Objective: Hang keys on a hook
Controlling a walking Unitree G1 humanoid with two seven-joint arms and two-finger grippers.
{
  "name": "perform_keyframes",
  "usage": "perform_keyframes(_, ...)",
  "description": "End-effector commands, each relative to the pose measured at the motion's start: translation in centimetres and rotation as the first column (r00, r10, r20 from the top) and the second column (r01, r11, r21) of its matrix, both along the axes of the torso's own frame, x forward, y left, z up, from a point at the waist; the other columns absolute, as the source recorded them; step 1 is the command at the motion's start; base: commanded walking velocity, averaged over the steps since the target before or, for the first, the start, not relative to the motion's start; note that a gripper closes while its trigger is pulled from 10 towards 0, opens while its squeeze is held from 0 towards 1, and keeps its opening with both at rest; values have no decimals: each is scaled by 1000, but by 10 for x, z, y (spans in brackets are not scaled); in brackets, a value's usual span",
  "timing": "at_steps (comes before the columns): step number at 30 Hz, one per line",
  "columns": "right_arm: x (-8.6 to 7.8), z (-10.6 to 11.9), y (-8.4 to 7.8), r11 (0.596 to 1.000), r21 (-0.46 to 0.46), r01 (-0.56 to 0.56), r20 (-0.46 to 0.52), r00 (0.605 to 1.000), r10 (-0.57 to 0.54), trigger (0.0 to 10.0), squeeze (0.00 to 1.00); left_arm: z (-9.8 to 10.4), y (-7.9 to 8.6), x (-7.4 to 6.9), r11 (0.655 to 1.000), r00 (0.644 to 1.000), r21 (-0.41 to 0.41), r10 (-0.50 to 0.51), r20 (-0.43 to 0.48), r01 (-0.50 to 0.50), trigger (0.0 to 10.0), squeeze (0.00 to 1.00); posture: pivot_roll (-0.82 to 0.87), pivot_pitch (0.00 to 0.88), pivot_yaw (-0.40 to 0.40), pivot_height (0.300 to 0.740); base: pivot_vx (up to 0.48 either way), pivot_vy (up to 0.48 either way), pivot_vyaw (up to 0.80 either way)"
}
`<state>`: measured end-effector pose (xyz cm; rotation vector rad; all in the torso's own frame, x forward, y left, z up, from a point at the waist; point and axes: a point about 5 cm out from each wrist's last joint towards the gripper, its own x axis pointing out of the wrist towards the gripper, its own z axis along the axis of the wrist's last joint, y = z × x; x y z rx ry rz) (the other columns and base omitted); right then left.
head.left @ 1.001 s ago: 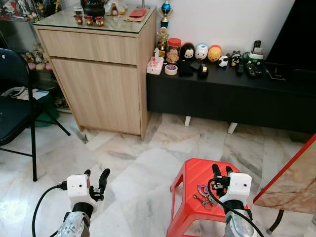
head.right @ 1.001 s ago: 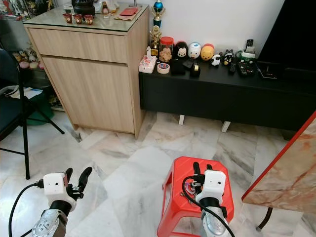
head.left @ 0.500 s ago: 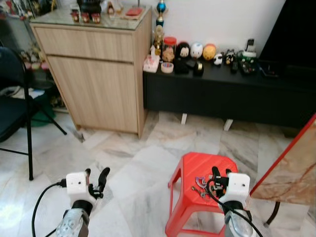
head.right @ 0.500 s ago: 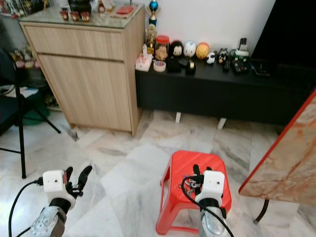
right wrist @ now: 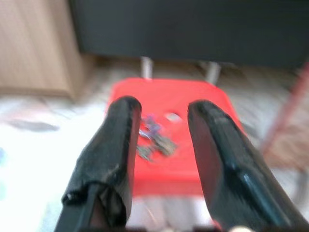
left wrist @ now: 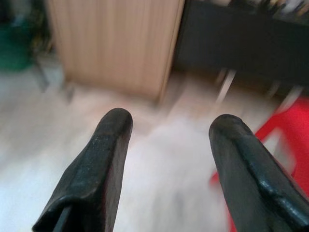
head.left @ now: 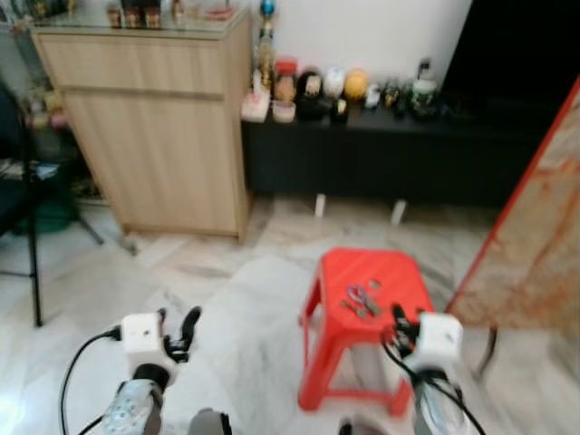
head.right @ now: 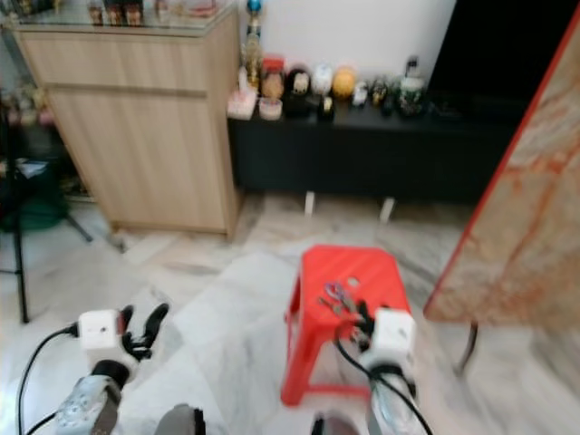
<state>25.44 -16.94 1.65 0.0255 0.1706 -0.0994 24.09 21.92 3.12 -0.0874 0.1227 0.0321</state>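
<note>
Marble floor, wooden cabinet [head.left: 154,127], black TV bench [head.left: 381,145] behind; view blurred. Keys [head.left: 360,300] lie on red stool [head.left: 340,335], now farther ahead: camera pulled back. Right end effector [right wrist: 161,145] apart, short of keys. Left end effector [left wrist: 169,154] apart, idle. Pickup still pending.

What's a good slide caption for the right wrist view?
Open right gripper held short of keys lying on a red stool.

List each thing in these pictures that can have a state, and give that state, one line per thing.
keys: lying loose on the stool, not held
red stool: upright on the floor
left gripper: open, empty
right gripper: open, empty, aimed at the keys
wooden cabinet: door and drawer shut
</note>
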Motion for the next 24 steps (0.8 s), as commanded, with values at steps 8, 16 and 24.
perform_keyframes(8,-5,-8,1,1000,23,13,-38,999,-13,10000,0,-1,-4,3,1000,1000,-15,-15,-23,15,10000,0,-2,0,-63,635,0,0,0)
perform_keyframes(16,-4,-8,1,1000,24,14,-38,999,-13,10000,0,-1,-6,4,999,999,-22,-24,-24,24,10000,0,-4,0,-63,635,0,0,0)
perform_keyframes(24,-4,-9,2,1000,19,9,-45,999,-8,10000,0,0,-6,5,999,1000,-25,-22,-22,21,10000,0,-3,0,-65,635,258,0,0)
